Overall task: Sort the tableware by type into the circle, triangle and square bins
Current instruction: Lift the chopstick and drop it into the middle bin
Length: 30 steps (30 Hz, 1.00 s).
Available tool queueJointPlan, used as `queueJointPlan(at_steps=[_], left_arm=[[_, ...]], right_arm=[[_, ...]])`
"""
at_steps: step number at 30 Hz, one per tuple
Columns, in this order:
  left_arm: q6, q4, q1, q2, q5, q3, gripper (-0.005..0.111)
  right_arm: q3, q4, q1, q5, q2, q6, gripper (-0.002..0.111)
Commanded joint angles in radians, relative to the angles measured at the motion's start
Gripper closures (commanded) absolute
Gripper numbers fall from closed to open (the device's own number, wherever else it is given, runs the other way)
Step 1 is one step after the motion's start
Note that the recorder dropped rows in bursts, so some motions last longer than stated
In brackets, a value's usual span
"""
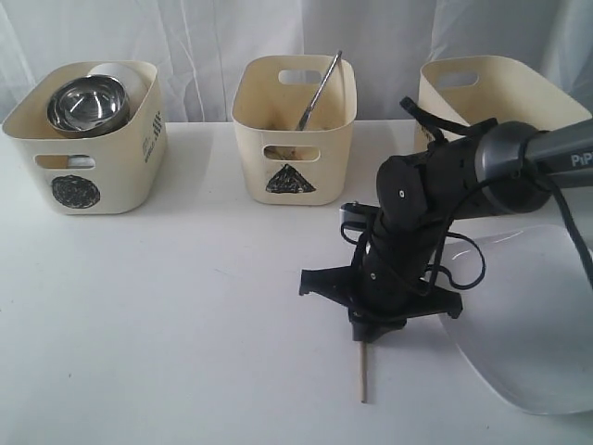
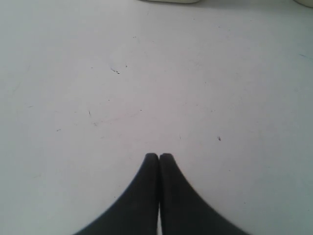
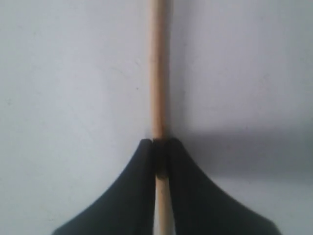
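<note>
A wooden chopstick (image 1: 363,375) lies on the white table near the front. My right gripper (image 1: 366,336) is down on its far end. The right wrist view shows this gripper (image 3: 159,143) shut on the chopstick (image 3: 159,73), which runs on past the fingertips. A large white plate (image 1: 537,315) lies just right of that arm. The circle bin (image 1: 111,176) at the back left holds a steel bowl (image 1: 88,104) and a white bowl (image 1: 120,74). A steel utensil handle (image 1: 320,88) sticks out of the triangle bin (image 1: 296,139). My left gripper (image 2: 159,155) is shut over bare table.
A third cream bin (image 1: 482,88) stands at the back right, partly behind the right arm; its mark is hidden. A pale curtain hangs behind the table. The left arm does not show in the exterior view.
</note>
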Motion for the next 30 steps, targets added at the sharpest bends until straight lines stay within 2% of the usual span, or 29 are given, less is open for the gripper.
queueJointPlan(at_steps=[1, 4, 11, 16, 20, 23, 26, 30], left_arm=[[0.003, -0.007, 0.000, -0.004, -0.001, 0.006, 0.107], [0.003, -0.007, 0.000, -0.004, -0.001, 0.006, 0.107], [0.003, -0.007, 0.000, -0.004, -0.001, 0.006, 0.107], [0.003, -0.007, 0.000, -0.004, -0.001, 0.006, 0.107], [0.003, -0.007, 0.000, -0.004, -0.001, 0.006, 0.107], [0.003, -0.007, 0.000, -0.004, -0.001, 0.006, 0.107], [0.003, -0.007, 0.000, -0.004, -0.001, 0.006, 0.107], [0.003, -0.007, 0.000, -0.004, -0.001, 0.006, 0.107]], right_arm=[[0.003, 0.001, -0.001, -0.033, 0.023, -0.017, 0.108], [0.001, 0.017, -0.001, -0.018, 0.021, -0.073, 0.108], [-0.042, 0.201, -0.001, 0.154, -0.129, -0.386, 0.108], [-0.102, 0.203, -0.009, 0.153, -0.294, -0.433, 0.108], [-0.187, 0.301, -0.045, -0.177, -0.392, -0.539, 0.108], [-0.244, 0.361, -0.063, -0.463, -0.310, -0.654, 0.108], [-0.318, 0.353, -0.063, -0.721, -0.152, -0.672, 0.108], [-0.481, 0.344, -0.063, -0.766, 0.067, -0.842, 0.108]])
